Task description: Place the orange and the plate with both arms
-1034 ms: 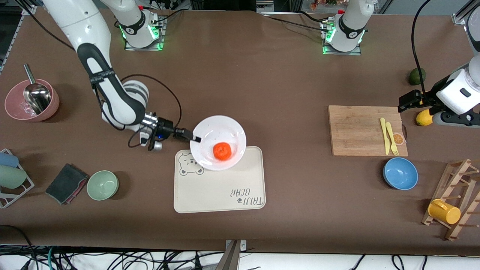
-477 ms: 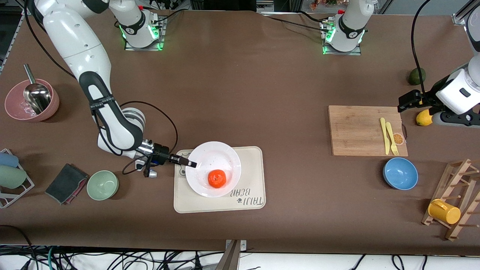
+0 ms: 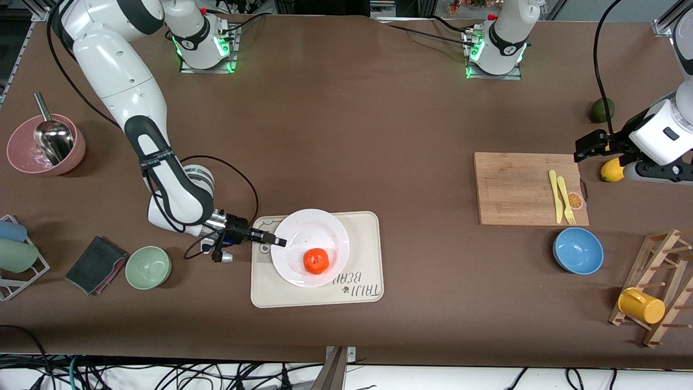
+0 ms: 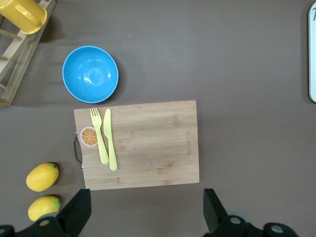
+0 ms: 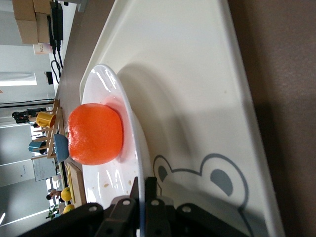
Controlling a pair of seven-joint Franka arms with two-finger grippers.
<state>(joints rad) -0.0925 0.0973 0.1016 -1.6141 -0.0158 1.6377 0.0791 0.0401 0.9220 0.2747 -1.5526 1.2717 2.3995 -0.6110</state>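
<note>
- The round, glossy white plate (image 3: 309,238) lies on the rectangular cream tray with a bear drawing (image 3: 357,295), toward the tray's edge farther from the front camera.
- The small, bright red-orange orange (image 3: 316,260) sits in the plate, off-centre toward the tray's printed lettering.
- The right claw (image 3: 279,241) is low at the tray's bear-drawing end, its fingers pressed together on the plate's rim; the right wrist view shows that rim pinched just above the tray surface.
- The left claw (image 4: 143,215) waits spread and empty, well apart from the tray, over the tabletop beside a bamboo cutting board (image 3: 520,187).
- Judged from this, both placements look done; what seems left is releasing the rim and drawing the right arm clear.
</note>
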